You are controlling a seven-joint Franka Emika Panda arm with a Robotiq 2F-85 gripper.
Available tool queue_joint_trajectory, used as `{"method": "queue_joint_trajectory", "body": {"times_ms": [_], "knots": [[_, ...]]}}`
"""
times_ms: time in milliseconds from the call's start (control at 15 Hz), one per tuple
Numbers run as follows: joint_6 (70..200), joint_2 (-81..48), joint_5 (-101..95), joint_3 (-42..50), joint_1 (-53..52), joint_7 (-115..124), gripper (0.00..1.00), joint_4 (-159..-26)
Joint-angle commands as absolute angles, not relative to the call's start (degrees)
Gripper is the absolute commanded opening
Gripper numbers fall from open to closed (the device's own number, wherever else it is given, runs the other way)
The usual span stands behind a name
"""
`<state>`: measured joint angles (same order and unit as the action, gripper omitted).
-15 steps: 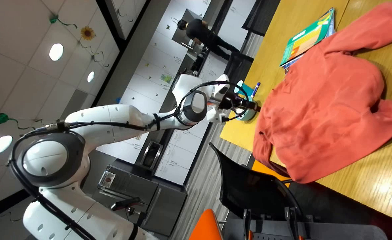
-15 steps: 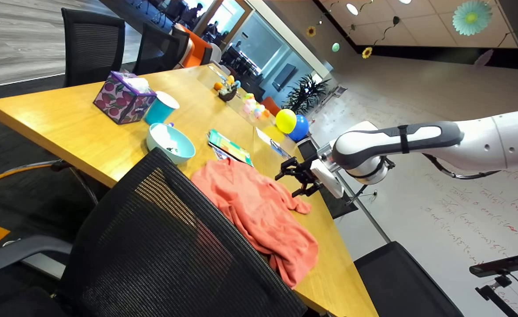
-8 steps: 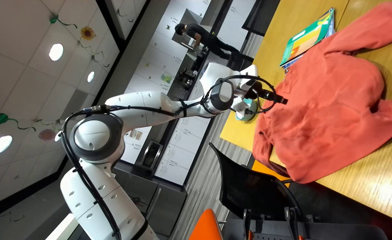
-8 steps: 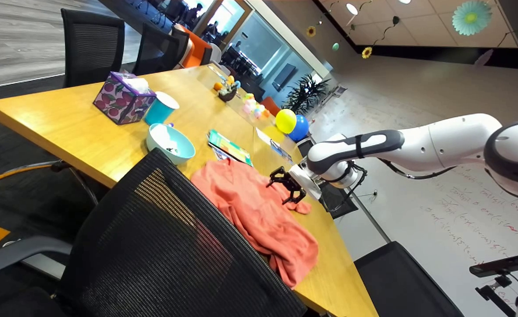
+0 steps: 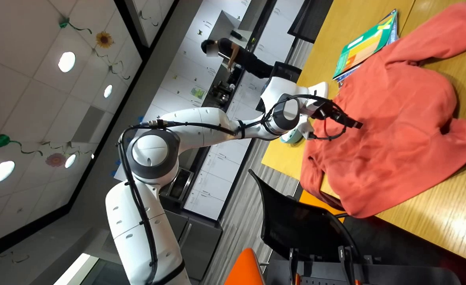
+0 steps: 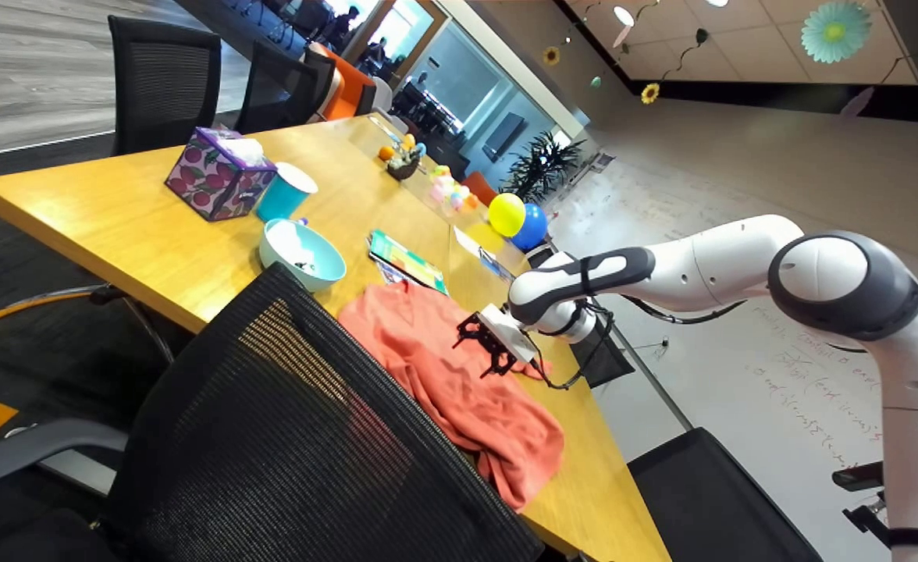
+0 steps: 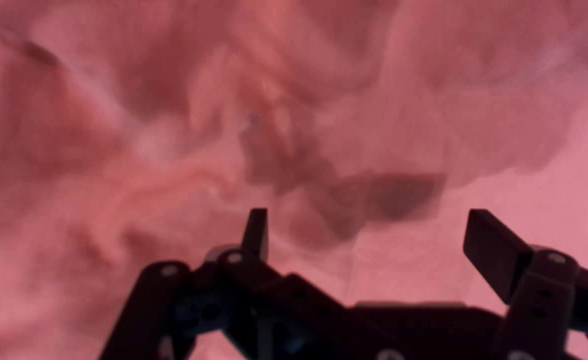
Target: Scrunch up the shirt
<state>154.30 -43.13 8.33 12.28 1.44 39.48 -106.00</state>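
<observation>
The jaws, spread wide and holding nothing, have moved in over the shirt (image 5: 399,136), which lies loosely on the bench (image 5: 439,209) just beside the green book (image 5: 365,49) (not yet bunched), so a first pinch of cloth looks next.

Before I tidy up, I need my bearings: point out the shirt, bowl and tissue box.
Shirt (image 5: 399,132), in an exterior view: on its body.
Bowl (image 6: 321,254), in an exterior view: inner wall.
Tissue box (image 6: 208,178), in an exterior view: patterned side.
</observation>
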Motion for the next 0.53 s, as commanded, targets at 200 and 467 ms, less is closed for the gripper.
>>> {"method": "queue_joint_trajectory", "body": {"times_ms": [200,467], "knots": [[150.42,-47.66,10.76,12.65,1.78,41.87,1.00,-101.45],[150.38,-48.06,11.09,13.08,1.41,42.13,0.66,-101.28]]}}
